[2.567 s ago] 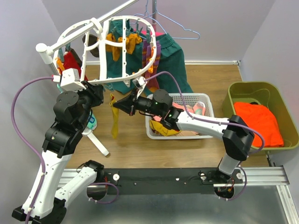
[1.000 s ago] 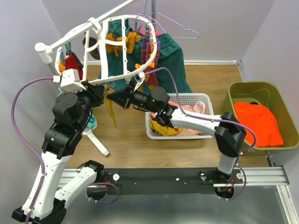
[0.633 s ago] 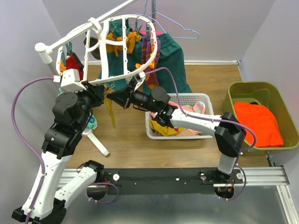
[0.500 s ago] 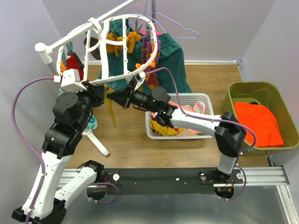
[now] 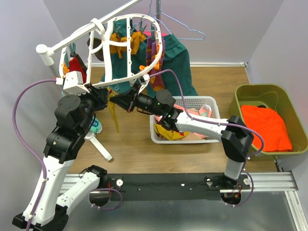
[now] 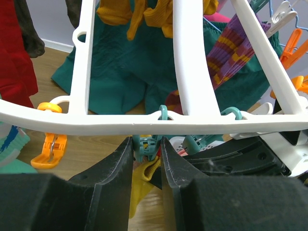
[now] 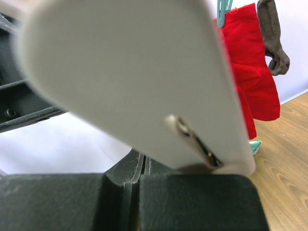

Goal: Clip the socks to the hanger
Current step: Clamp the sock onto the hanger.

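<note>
After edging up toward eleven o'clock, hangs the long mustard fabric sock (image 5: 115, 118) from the right gripper's (image 5: 113, 100) shut jaws, just under the large white plastic lattice hanger (image 6: 96, 124). Squeezes a small teal plastic clip (image 6: 150, 144) at its six o'clock rim between the left gripper's (image 6: 146, 153) narrow jaws; seemingly leaves only feeding the cuff in.

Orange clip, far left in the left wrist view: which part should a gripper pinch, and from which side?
Probably the upper levers of the orange clip, just under its ring on the hanger, coming from the near side: it dangles tilted, mouth apparently downward, with nothing in front.
</note>
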